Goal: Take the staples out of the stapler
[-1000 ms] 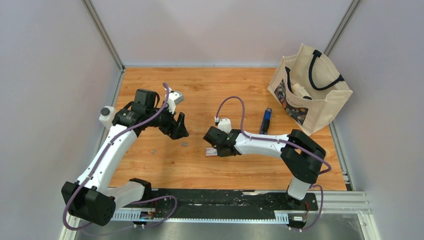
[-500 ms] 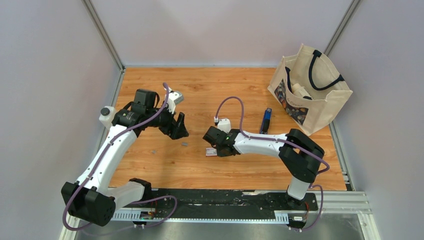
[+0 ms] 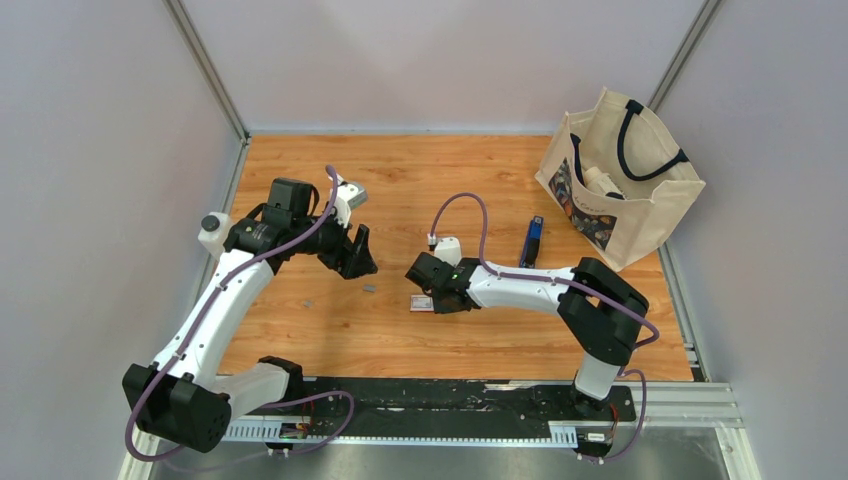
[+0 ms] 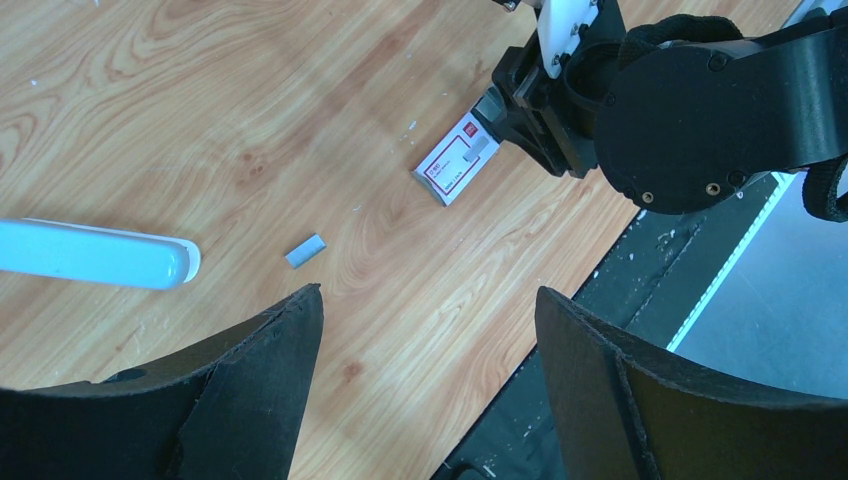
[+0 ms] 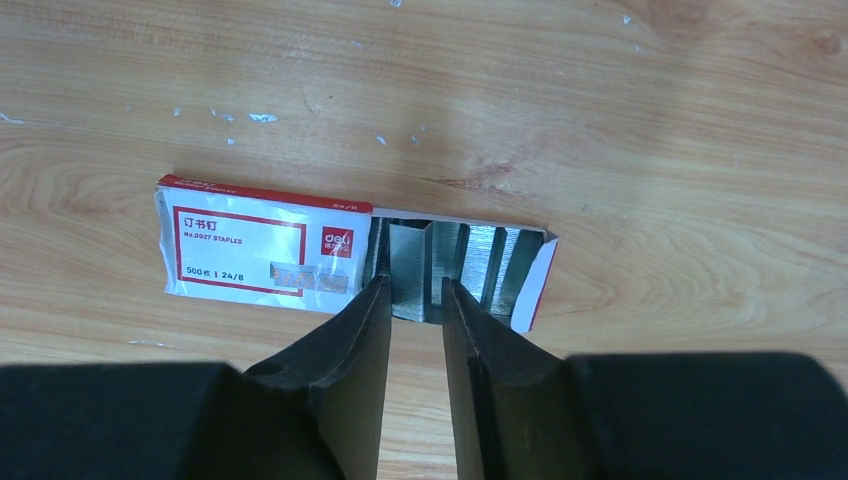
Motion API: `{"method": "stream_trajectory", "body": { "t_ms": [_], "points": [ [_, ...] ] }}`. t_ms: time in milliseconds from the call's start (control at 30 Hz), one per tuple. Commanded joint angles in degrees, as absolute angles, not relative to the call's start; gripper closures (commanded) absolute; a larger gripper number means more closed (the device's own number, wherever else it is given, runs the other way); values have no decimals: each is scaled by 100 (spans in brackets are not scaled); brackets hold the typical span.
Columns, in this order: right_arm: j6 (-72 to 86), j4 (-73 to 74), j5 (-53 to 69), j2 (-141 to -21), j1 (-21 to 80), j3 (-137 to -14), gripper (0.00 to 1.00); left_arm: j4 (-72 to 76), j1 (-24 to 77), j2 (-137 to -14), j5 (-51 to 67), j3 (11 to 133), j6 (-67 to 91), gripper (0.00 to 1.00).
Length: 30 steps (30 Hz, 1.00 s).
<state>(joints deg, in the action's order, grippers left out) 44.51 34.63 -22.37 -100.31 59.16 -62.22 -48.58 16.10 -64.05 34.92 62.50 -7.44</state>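
Note:
The dark-blue stapler (image 3: pixel 533 242) lies on the wooden table right of centre, untouched by either arm. A pink-and-white staple box (image 5: pixel 255 250) lies flat with its tray pulled out, showing silver staples (image 5: pixel 490 265). My right gripper (image 5: pixel 415 285) is low over that tray, its fingers nearly together and opening around one staple strip (image 5: pixel 415 262). A loose staple strip (image 4: pixel 305 250) lies on the wood left of the box (image 4: pixel 457 165). My left gripper (image 4: pixel 430 293) hovers open above the table with nothing between its fingers.
A cream tote bag (image 3: pixel 620 180) with dark handles stands at the back right. A white bottle with a black cap (image 3: pixel 212 233) sits by the left wall. A pale bar-shaped object (image 4: pixel 90 255) shows at the left of the left wrist view. The black base rail (image 3: pixel 450 395) runs along the near edge.

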Motion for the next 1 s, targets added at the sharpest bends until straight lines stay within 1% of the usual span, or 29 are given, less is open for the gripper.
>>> {"method": "stream_trajectory", "body": {
  "t_ms": [0,167,433,633,800,967],
  "points": [
    [4421,3287,-2259,-10028,5889,-6381,68,-4729,1582,-6267,3604,6196,-791,14],
    [4421,3199,-2259,-9897,5889,-6285,67,-4729,1591,-6249,3604,6196,-791,14],
    [4272,3243,-2303,-9370,5889,-6284,67,-4711,1582,-6258,3639,6179,-765,14],
    [4122,3305,-2443,-9570,5880,-6574,68,-4711,1591,-6258,3639,6188,-765,14],
    [4157,3217,-2373,-9694,5880,-6548,74,-4711,1582,-6258,3621,6161,-782,14],
    [3991,3190,-2417,-9466,5819,-6583,73,-4746,1608,-6442,3534,6170,-1149,14]
  ]
}}
